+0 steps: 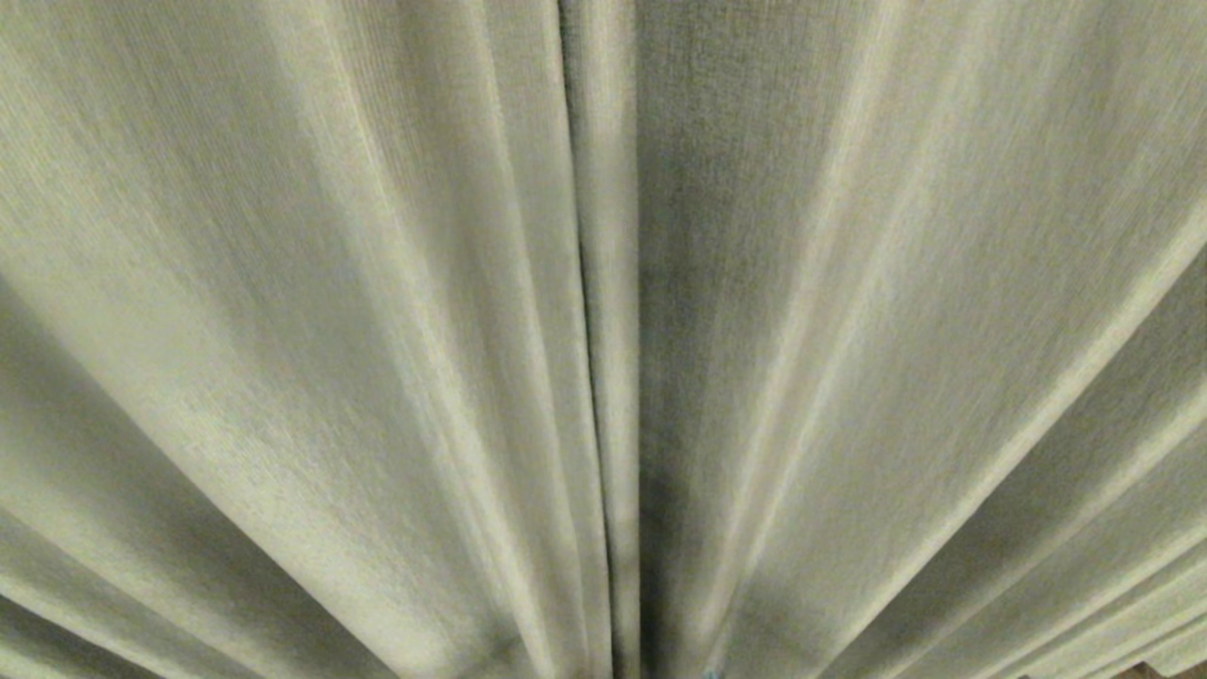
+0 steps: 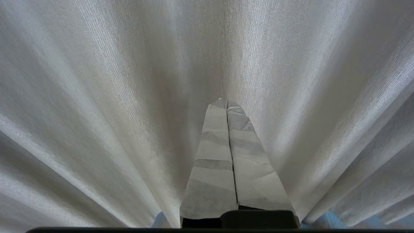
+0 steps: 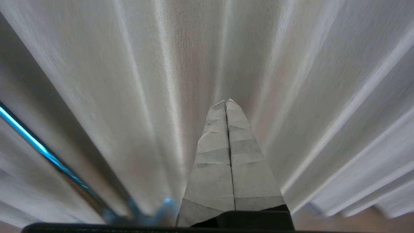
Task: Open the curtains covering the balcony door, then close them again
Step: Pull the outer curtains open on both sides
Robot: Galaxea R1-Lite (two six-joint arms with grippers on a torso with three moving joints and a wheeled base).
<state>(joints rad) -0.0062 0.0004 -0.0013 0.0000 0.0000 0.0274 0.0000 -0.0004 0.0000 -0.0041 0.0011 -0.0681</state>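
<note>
The curtains [image 1: 377, 311] fill the whole head view as pleated beige-green fabric, drawn together, with the seam between the two drapes [image 1: 603, 405] running down the middle. The balcony door is hidden behind them. Neither arm shows in the head view. In the left wrist view my left gripper [image 2: 225, 102] is shut, its taped fingers pressed together and pointing at the curtains [image 2: 97, 97], holding nothing. In the right wrist view my right gripper [image 3: 226, 102] is likewise shut and empty, close in front of the curtains [image 3: 307, 97].
A thin bright blue line [image 3: 35, 142] shows at a gap between folds in the right wrist view. A strip of brownish floor [image 3: 349, 220] shows under the curtain hem, and a small floor patch [image 1: 1155, 670] in the head view's lower right corner.
</note>
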